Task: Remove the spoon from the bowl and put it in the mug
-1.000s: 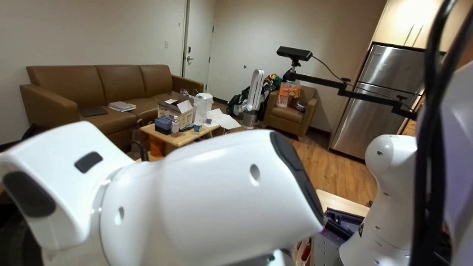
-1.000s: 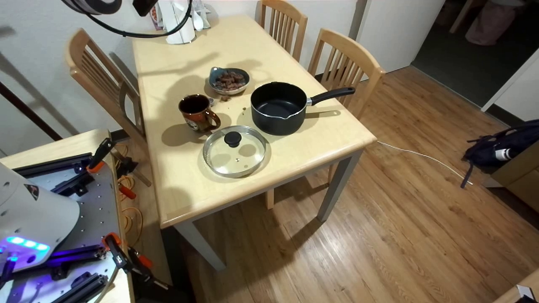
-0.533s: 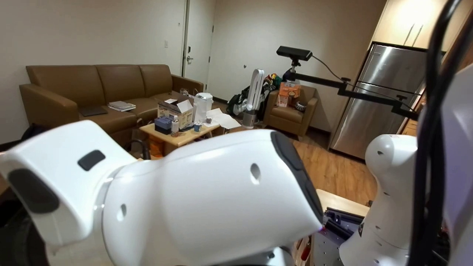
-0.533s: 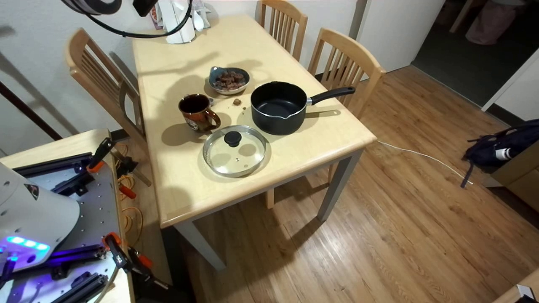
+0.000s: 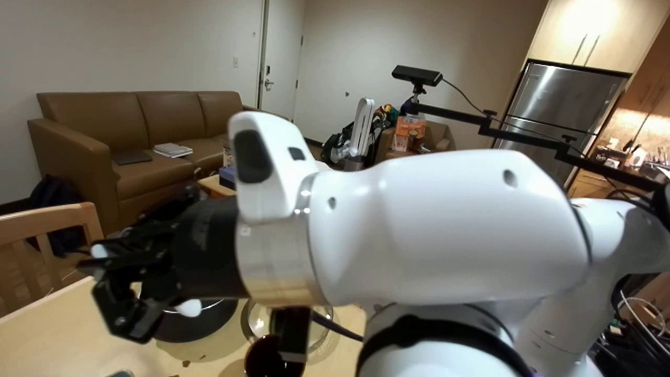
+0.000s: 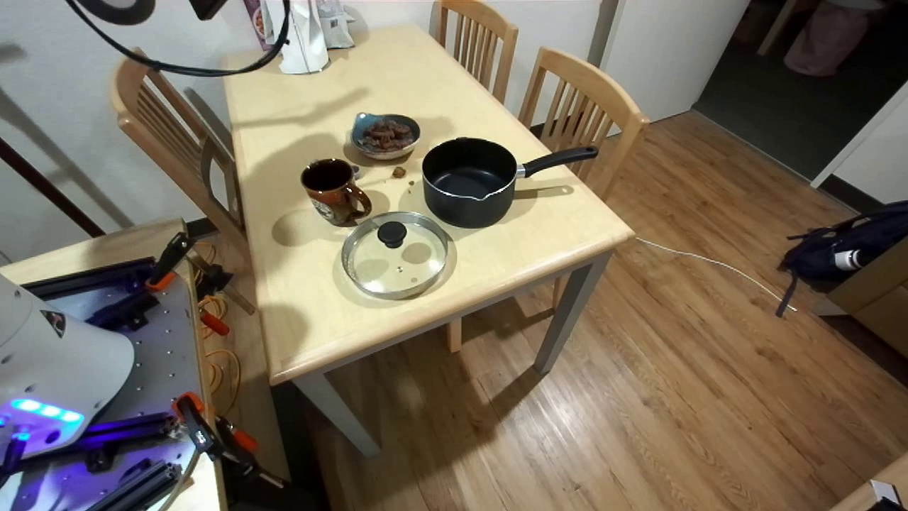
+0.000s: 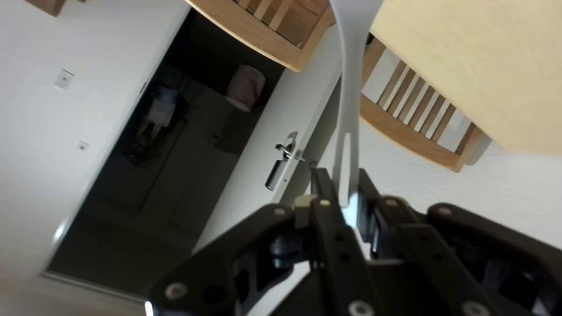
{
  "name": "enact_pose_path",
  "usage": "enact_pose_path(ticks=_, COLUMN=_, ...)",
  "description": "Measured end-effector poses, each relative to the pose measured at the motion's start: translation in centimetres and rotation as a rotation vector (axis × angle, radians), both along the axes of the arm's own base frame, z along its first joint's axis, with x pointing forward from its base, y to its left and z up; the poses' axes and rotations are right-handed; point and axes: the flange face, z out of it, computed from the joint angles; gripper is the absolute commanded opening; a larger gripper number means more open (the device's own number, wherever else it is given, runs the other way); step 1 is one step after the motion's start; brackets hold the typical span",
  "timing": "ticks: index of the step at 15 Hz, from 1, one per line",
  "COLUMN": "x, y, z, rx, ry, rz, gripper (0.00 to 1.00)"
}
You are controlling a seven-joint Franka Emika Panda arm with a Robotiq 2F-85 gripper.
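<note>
– In an exterior view, what does the table [image 6: 525, 235] look made of?
– Wood, smooth, with a low sheen out to its rounded near edge.
– The mug [image 6: 332, 193] toward its left edge?
– Glazed ceramic, I'd say, and glossy. The bowl [image 6: 361, 128], farther from the near edge, looks glazed too.
– The pot [image 6: 468, 211] toward the right edge?
– Dull coating outside, a thin bright metal rim, a plastic-looking handle [image 6: 557, 160]. By the near edge, the lid [image 6: 395, 257] is clear glass in a shiny metal band, its knob [image 6: 391, 233] plastic-looking.
– The spoon [image 7: 351, 87], in the wrist view?
– Smooth, plastic-looking. The gripper [image 7: 345, 193] holding it is matt, metal or plastic I can't tell, with shiny screws [image 7: 176, 290].
</note>
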Motion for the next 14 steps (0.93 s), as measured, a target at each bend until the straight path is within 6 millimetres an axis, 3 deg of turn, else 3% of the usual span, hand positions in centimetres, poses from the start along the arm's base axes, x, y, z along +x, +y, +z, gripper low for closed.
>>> enact_pose_path(ticks=1, x=-1.3, y=-1.0, z=-0.4, rx=0.028, ry=0.001, rz=-0.039, gripper=0.15)
enact_pose_path(ticks=3, x=-2.5, y=-1.0, z=-1.1, rx=0.014, ry=0.001, rz=-0.034, gripper=0.15)
enact_pose_path(ticks=4, x=-2.3, y=-0.9, z=-1.0, rx=0.016, ry=0.000, rz=-0.032, gripper=0.15)
enact_pose_path(ticks=5, x=-2.0, y=-0.8, z=-0.8, rx=0.021, ry=-0.003, rz=-0.036, gripper=0.04)
enact_pose_path(ticks=8, x=-1.4, y=-0.7, z=-0.7, rx=0.021, ry=-0.004, rz=-0.036, gripper=0.04)
enact_pose_path(ticks=12, x=-1.1, y=0.9, z=0.4, rx=-0.022, ry=-0.032, rz=0.025, gripper=0.04)
enact_pose_path(ticks=14, x=-0.9, y=0.4, z=0.8, rx=-0.041, ry=-0.042, rz=0.025, gripper=0.04)
